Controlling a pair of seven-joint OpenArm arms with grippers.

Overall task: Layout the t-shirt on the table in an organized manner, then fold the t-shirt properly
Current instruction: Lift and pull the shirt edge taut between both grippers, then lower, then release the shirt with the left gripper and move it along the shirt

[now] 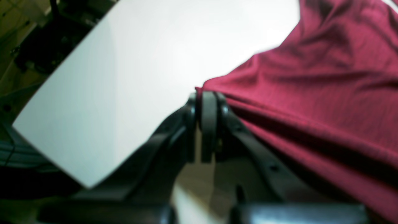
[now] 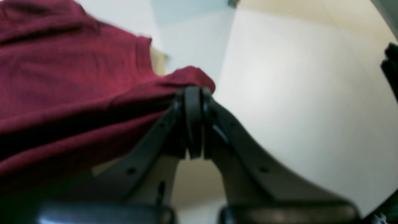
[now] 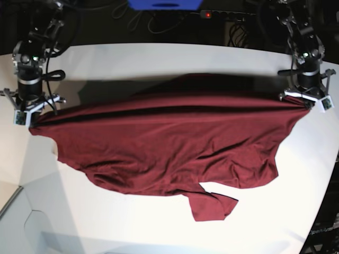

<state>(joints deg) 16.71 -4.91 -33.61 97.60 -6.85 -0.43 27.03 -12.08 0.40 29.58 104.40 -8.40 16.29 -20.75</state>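
Maroon thin-fabric t-shirt (image 3: pixel 169 148) stretched between arms, lower part draped on white smooth table (image 3: pixel 159 63). Left gripper (image 1: pixel 207 102) and right gripper (image 2: pixel 193 96) each clamped on fabric edge. Advise: lower evenly, keep tension, avoid wrinkles.

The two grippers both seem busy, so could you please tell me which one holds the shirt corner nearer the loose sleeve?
The left gripper, on the base view's right: the t-shirt sleeve trails nearer that side than the right gripper.
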